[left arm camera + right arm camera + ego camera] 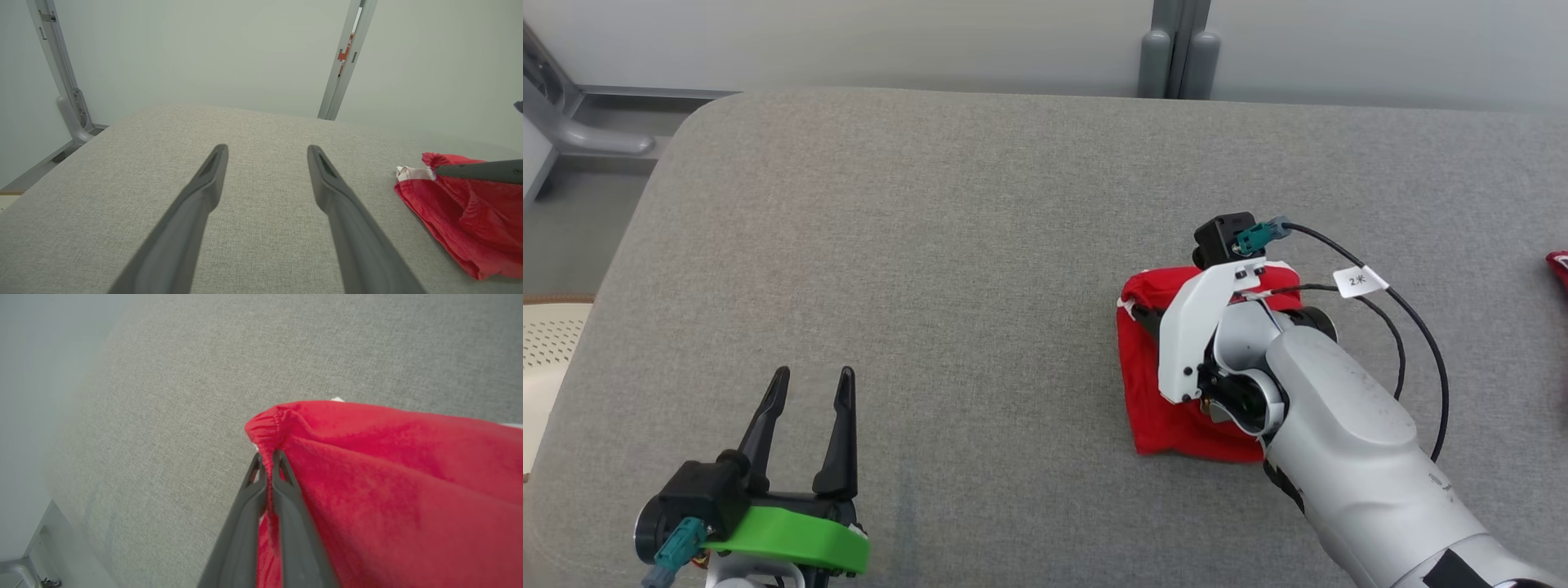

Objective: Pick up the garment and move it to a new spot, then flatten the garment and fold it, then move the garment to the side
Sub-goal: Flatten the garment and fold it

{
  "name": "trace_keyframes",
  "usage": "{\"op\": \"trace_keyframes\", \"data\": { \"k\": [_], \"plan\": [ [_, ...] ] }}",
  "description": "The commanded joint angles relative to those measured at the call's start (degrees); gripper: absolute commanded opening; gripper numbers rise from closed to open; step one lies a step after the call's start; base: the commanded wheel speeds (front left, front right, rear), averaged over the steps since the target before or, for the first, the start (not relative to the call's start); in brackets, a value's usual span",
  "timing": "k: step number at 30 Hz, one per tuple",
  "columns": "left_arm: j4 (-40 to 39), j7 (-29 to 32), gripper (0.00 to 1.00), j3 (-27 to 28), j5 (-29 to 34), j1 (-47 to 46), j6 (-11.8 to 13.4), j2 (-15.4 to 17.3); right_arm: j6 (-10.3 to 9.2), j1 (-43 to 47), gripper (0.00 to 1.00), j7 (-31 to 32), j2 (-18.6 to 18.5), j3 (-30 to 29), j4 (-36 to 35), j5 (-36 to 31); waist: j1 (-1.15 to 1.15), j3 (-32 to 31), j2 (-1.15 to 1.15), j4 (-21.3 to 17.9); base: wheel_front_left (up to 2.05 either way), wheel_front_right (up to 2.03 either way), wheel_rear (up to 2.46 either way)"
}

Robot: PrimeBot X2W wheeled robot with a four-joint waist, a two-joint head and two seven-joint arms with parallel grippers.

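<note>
A wide grey fabric-covered surface (980, 245) with a rounded far-left corner spreads across the head view. The pale right forearm (1339, 408) reaches in from the lower right over the garment (1145, 392), which lies on the right half of the surface, well apart from the left gripper (813, 376). The garment is bright red, thin and lightly crinkled, folded into a compact, roughly square bundle with a gathered elastic hem along its far edge. The left gripper sits at the lower left above bare fabric, its fingers spread wide. The right gripper (266, 457) is pinched tight on that gathered hem at the bundle's far-left corner. A small white scrap (408, 173) pokes out at that corner.
</note>
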Motion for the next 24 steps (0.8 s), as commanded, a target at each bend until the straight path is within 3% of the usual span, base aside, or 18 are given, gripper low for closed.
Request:
{"op": "trace_keyframes", "data": {
  "k": [1, 2, 3, 6, 10, 13, 17, 20, 24],
  "plan": [
    [0.03, -0.17, 1.0, 0.06, -0.31, -0.68, -0.23, -0.08, -0.07, -1.01, 0.0, -1.23, -0.14, 0.81, 1.98, 0.61, 0.0, -0.07, 0.0, 0.55, 0.0, 0.0, 0.0],
    [0.06, -0.17, 1.0, 0.09, -0.3, -0.66, -0.23, -0.11, -0.06, -1.48, 0.3, -2.14, -0.14, 1.43, 3.09, 1.25, 0.0, -0.08, 0.0, 0.68, 0.0, 0.0, 0.0],
    [0.1, -0.17, 1.0, 0.12, -0.31, -0.67, -0.23, -0.13, -0.06, -1.64, 1.0, -2.67, -0.13, 1.78, 4.12, 2.14, 0.0, -0.11, 0.0, 0.74, 0.0, 0.0, 0.0],
    [0.17, -0.17, 1.0, 0.47, -0.18, -0.43, -0.23, -0.19, -0.06, -2.37, 1.0, -4.79, -0.11, 3.36, 5.06, 6.3, 0.0, -0.39, 0.0, 0.61, 0.0, 0.0, 0.0],
    [0.07, -0.17, 1.0, 1.0, 0.04, 0.7, -0.23, -0.23, -0.05, -1.49, 1.0, -5.77, -0.11, 6.37, 0.82, 18.2, 0.0, -1.34, 0.0, -0.32, 0.0, 0.0, 0.0],
    [-0.21, -0.17, 1.0, 1.23, 0.21, 1.5, -0.23, -0.27, -0.05, -1.85, 1.0, -9.35, -0.23, 6.87, -2.76, 20.46, 0.0, -1.93, 0.0, -1.29, 0.0, 0.0, 0.0],
    [-0.6, -0.17, 1.0, 1.56, 0.49, 2.34, -0.19, -0.33, -0.05, -0.09, 1.0, -18.57, -1.96, 3.03, -5.98, 12.88, 0.0, -2.92, 0.0, -2.49, 0.0, 0.0, 0.0],
    [-0.8, -0.17, 1.0, 1.46, 0.48, 2.92, -0.19, -0.49, -0.07, 4.36, 1.0, -25.07, -5.37, -1.79, -7.62, 3.76, 0.0, -3.29, 0.0, -3.09, 0.0, 0.0, 0.0],
    [-1.14, -0.17, 1.0, 1.61, 0.42, 3.27, -0.19, -0.54, -0.05, 11.18, 1.0, -30.65, -6.6, -9.92, -9.78, -8.05, 0.0, -3.09, 0.0, -3.84, 0.0, 0.0, 0.0]
  ]
}}
